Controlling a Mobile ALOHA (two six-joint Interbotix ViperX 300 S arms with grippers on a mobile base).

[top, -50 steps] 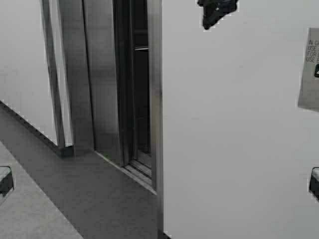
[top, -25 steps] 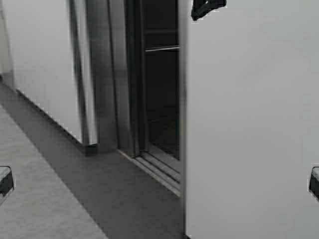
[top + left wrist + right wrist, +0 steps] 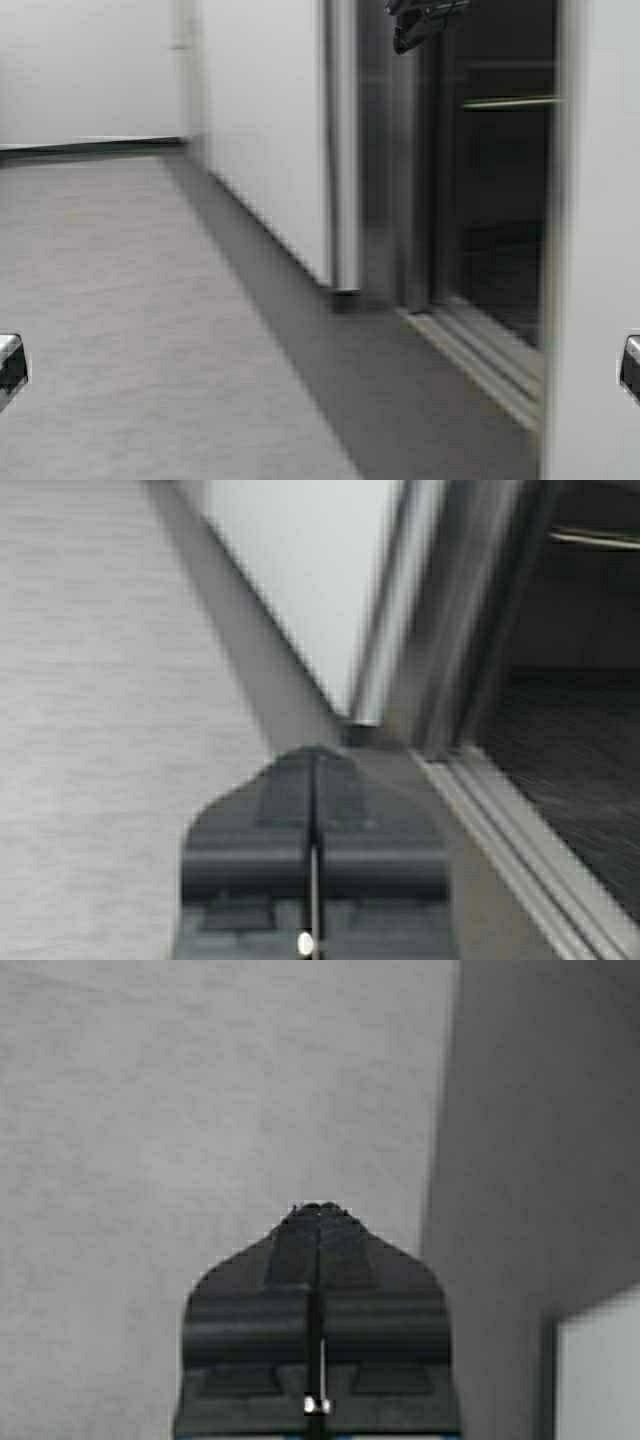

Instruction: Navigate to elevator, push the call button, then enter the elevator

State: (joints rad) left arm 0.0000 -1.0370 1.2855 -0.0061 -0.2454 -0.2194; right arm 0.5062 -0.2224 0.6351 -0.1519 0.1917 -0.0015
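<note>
The elevator point(image 3: 495, 210) stands open at the right of the high view: a dark cabin with a tubular handrail point(image 3: 510, 102), a steel frame point(image 3: 345, 150) and a grooved door sill point(image 3: 480, 365). It also shows in the left wrist view point(image 3: 575, 690), beyond my shut, empty left gripper point(image 3: 314, 755), which hangs over the dark floor strip before the sill. My right gripper point(image 3: 318, 1210) is shut and empty over the light floor. A black gripper tip point(image 3: 425, 18) shows at the top of the high view; I cannot tell which arm's. The call button is out of view.
A white wall point(image 3: 265, 130) runs away on the left of the doorway, and another white wall point(image 3: 600, 200) stands close at the right. Light grey floor point(image 3: 130, 300) spreads to the left, with a darker strip point(image 3: 330, 370) along the walls.
The robot has turned left: the whole scene has slid right in the high view. The open doorway went from left of centre to the right, and the wall sign left the picture.
</note>
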